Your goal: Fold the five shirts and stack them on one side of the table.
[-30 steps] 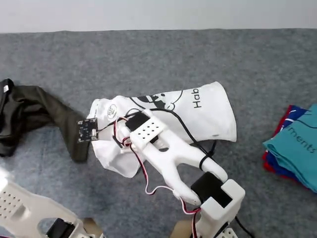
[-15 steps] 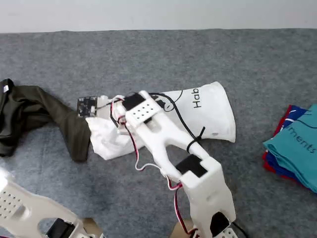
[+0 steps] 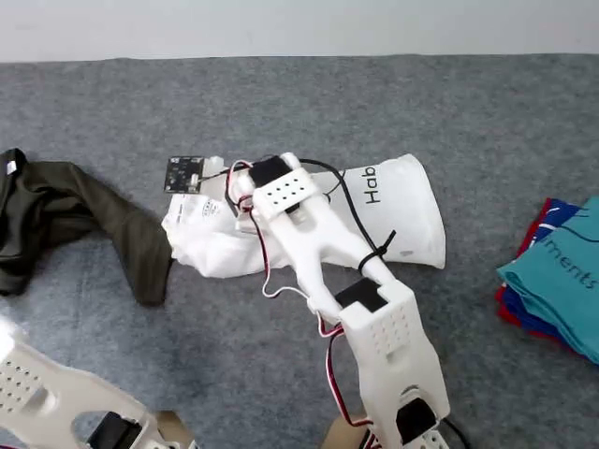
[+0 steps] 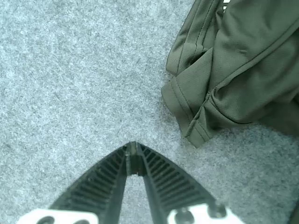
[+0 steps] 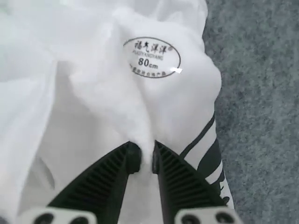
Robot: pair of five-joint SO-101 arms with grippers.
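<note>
A white shirt point(image 3: 393, 215) with black print lies mid-table, its left end bunched up. My right gripper point(image 3: 241, 195) sits over that bunched end, and in the right wrist view it point(image 5: 142, 156) is shut on a fold of the white shirt point(image 5: 117, 88) below a round label. A dark olive shirt point(image 3: 84, 210) lies crumpled at the table's left. My left gripper point(image 4: 133, 156) is shut with nothing in it, well above the grey carpet beside a hem of the olive shirt point(image 4: 233, 70). Folded shirts point(image 3: 557, 276), teal over blue and red, are stacked at the right edge.
Grey carpet point(image 3: 281, 103) covers the whole table, with bare room at the back and front left. My left arm reaches over the front left corner. The right arm's body point(image 3: 374, 327) crosses the front centre.
The right gripper has moved back, dragging the bunched end of the white shirt with it. The olive shirt and the stack have not moved.
</note>
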